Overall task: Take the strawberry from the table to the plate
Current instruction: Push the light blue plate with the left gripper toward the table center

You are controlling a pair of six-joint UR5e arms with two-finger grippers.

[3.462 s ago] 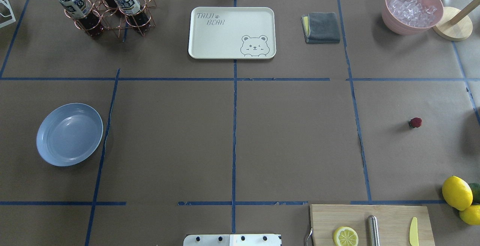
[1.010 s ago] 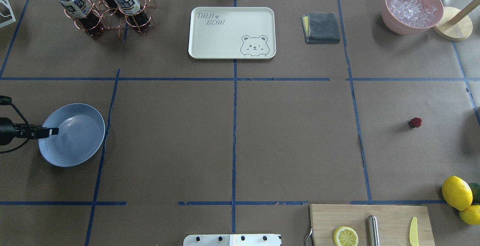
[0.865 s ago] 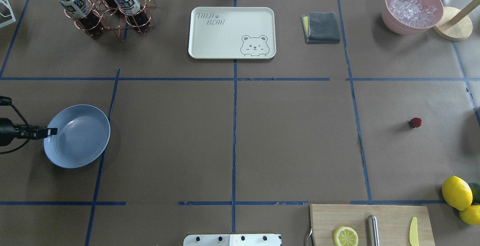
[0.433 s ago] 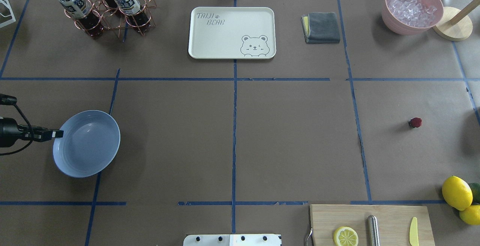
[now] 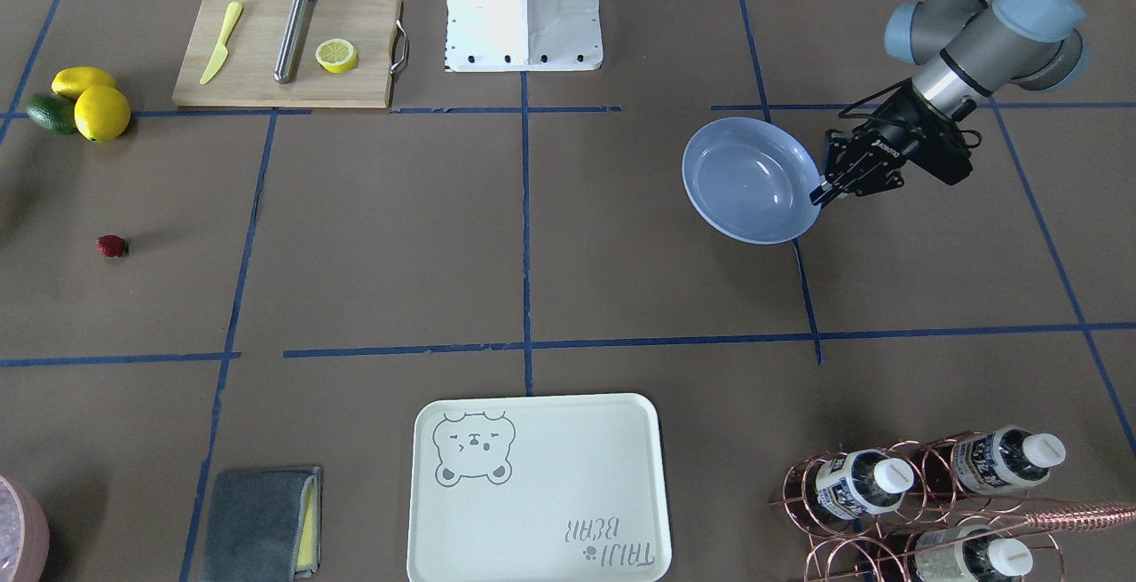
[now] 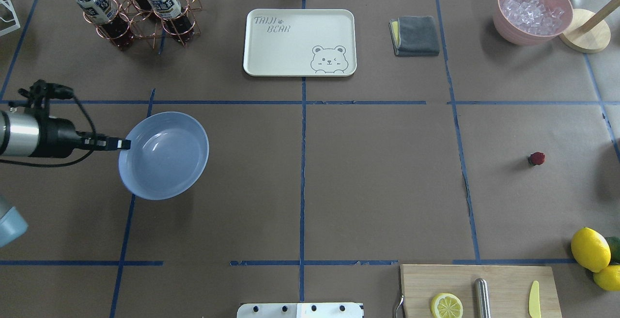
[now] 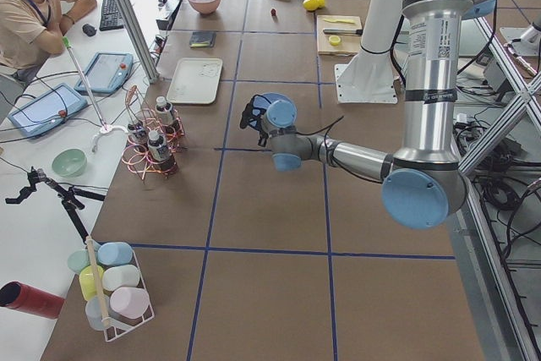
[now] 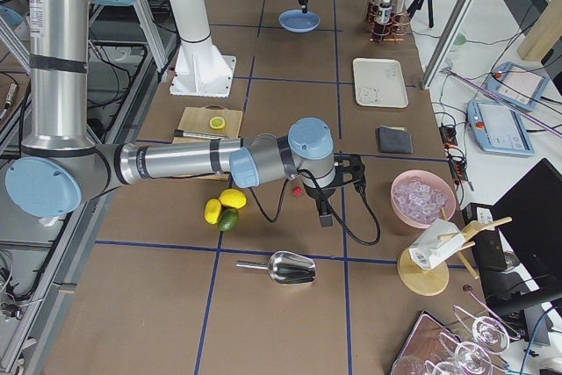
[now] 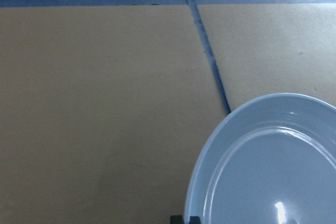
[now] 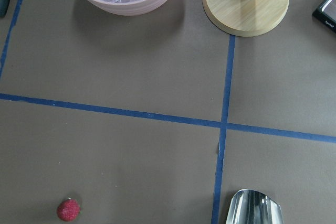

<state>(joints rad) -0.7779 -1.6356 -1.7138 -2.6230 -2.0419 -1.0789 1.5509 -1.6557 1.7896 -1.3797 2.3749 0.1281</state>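
The small dark-red, roundish strawberry [image 6: 536, 158] lies alone on the wide brown paper-covered table [image 6: 378, 187] crossed by blue tape lines [image 6: 302, 163]. It is on the robot's right side, well apart from the two yellow lemons [image 6: 590, 249] nearer the robot and from the pink bowl of ice [image 6: 533, 10] at the far edge. The right gripper [image 8: 322, 213] appears only in the side camera, where it hangs just beside the berry. How far its fingers are parted cannot be told. On the robot's left, the round, shallow, light-blue plastic plate [image 6: 163, 155] is pinched at its rim by the left gripper [image 6: 123, 144], whose two fingers are closed on the edge nearest the arm. The plate sits over one of the tape lines. A cream rectangular bear-print tray [image 6: 299, 41] lies at the far centre, and a wooden cutting board [image 6: 508, 279] lies at the near right.
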